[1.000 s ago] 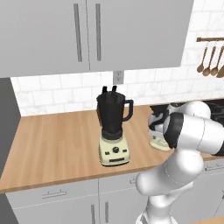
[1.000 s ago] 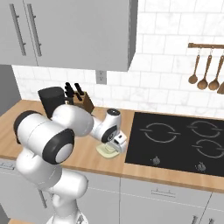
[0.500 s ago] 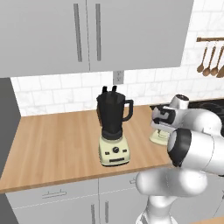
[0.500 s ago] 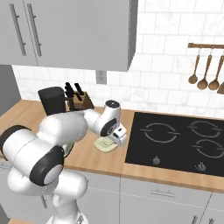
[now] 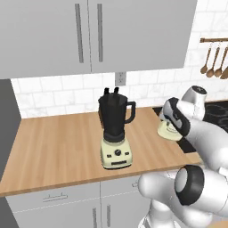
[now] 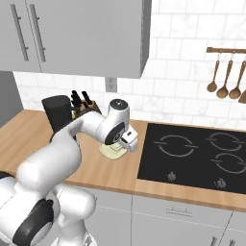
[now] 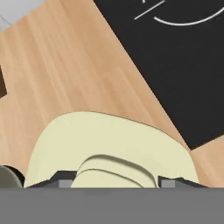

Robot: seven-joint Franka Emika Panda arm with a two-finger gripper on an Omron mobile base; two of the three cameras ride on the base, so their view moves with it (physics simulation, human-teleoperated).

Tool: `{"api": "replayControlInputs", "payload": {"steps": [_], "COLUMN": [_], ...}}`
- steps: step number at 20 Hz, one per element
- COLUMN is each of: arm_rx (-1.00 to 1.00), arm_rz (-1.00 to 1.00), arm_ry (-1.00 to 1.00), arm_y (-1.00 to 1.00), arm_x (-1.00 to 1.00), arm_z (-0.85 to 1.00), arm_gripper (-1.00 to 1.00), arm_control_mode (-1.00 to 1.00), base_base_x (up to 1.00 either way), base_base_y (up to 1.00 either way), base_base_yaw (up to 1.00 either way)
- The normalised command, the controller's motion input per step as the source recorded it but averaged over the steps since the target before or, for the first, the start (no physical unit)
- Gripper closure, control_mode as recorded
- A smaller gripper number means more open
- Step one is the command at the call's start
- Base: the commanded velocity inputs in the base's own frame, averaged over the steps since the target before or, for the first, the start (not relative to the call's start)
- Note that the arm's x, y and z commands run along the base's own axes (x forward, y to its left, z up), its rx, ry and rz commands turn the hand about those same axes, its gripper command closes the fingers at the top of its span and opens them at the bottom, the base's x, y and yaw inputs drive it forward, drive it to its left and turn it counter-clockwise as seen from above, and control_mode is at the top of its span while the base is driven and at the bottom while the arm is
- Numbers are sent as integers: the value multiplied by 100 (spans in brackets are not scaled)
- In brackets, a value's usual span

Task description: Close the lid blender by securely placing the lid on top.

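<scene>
Counter (image 5: 53,142): claw (image 7: 116,183) hides lid (image 7: 109,144) knob's base.

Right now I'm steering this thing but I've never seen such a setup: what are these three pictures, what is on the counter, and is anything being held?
The white jointed machine is a robot arm on a drivable base. Two pictures come from cameras on that base, looking over the arm from its left and right. The third comes from a camera on the hand, looking along its tool.

On the wooden counter stands the blender, a dark jar on a cream base, with no lid on it. The pale lid is held above the counter beside the black cooktop. A knife block stands by the wall.

The tool is low over the lid. It has gripped the lid; the lid is lifted off the counter.
</scene>
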Motion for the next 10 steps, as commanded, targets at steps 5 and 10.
{"api": "replayControlInputs", "payload": {"steps": [5, 10], "arm_rx": [0, 0], "arm_rz": [0, 0], "arm_ry": [-21, -19], "arm_y": [15, 31], "arm_x": [-41, -24], "arm_z": [64, 89], "arm_gripper": [100, 100], "arm_control_mode": [-100, -100], "base_base_x": [0, 0], "base_base_y": [0, 0], "base_base_yaw": [0, 0]}}
